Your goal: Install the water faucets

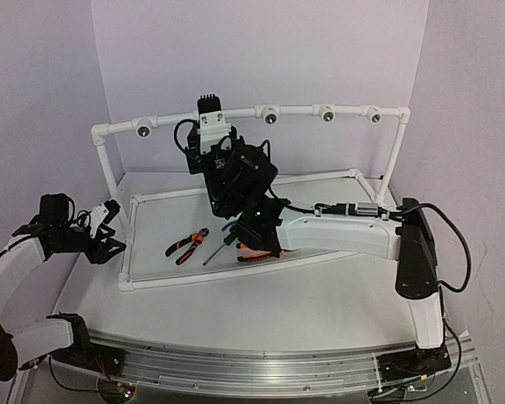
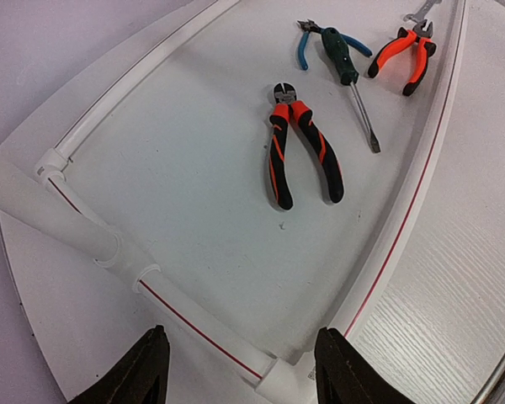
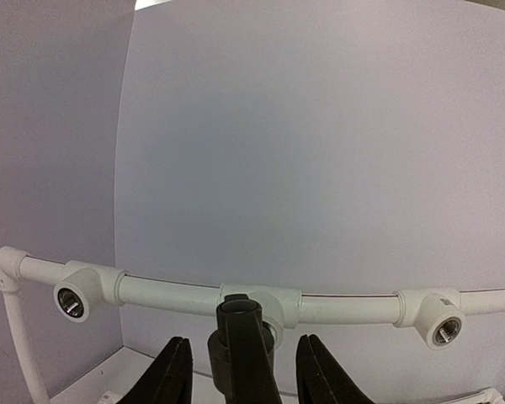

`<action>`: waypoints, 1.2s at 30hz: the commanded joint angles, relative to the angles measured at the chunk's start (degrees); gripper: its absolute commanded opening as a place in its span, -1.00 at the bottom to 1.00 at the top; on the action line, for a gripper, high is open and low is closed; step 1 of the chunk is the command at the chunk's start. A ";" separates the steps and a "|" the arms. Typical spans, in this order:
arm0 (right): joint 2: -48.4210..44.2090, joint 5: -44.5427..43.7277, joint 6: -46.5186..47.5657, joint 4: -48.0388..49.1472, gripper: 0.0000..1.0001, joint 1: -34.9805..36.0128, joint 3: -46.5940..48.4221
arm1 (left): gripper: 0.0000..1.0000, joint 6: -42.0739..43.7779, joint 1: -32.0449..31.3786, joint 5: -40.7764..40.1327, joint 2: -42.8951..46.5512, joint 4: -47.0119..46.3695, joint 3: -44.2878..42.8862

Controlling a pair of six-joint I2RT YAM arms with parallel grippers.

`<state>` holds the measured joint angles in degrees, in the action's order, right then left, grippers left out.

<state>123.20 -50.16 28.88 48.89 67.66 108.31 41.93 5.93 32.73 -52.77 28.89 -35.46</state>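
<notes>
The black water faucet (image 3: 240,337) stands with its round end at the second socket from the left on the white pipe (image 3: 168,295), which runs along the back wall. My right gripper (image 3: 242,374) is open, with one finger on each side of the faucet and a visible gap on both sides. In the top view this gripper (image 1: 210,119) is up at the rail. My left gripper (image 2: 240,370) is open and empty above the near left corner elbow (image 2: 282,383) of the flat pipe frame; the top view shows it (image 1: 109,229) at the left.
Empty sockets (image 3: 71,301) (image 3: 442,324) flank the faucet. Inside the flat frame lie orange-and-black pliers (image 2: 303,151), a green-handled screwdriver (image 2: 345,71), blue-handled cutters (image 2: 307,46) and a second pair of orange pliers (image 2: 408,55). The right arm (image 1: 337,231) reaches across the frame.
</notes>
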 commanded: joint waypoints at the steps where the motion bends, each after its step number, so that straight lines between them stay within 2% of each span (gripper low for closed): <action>1: -1.17 -0.73 -0.82 1.47 -0.20 0.58 1.97 | 0.21 -0.29 -0.31 -0.32 0.60 -1.49 0.13; 9: -0.25 -1.35 -1.47 1.47 -0.34 1.23 2.64 | 0.21 -0.20 -0.33 -0.31 0.37 -1.65 0.10; 27: 0.73 -2.05 -1.52 1.38 -0.40 2.54 3.37 | 0.20 -0.10 -0.44 -0.42 0.24 -1.85 0.22; 29: 0.63 -2.44 -1.53 1.38 -0.37 2.57 3.23 | 0.20 -0.10 -0.46 -0.45 0.36 -1.82 0.27; 36: -2.38 -3.42 1.12 3.00 -0.02 2.57 0.36 | 0.20 -0.33 -0.42 -0.22 0.55 -1.71 0.31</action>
<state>123.35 -52.41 28.52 48.73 69.83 109.39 41.93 5.67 32.32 -52.77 28.88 -35.46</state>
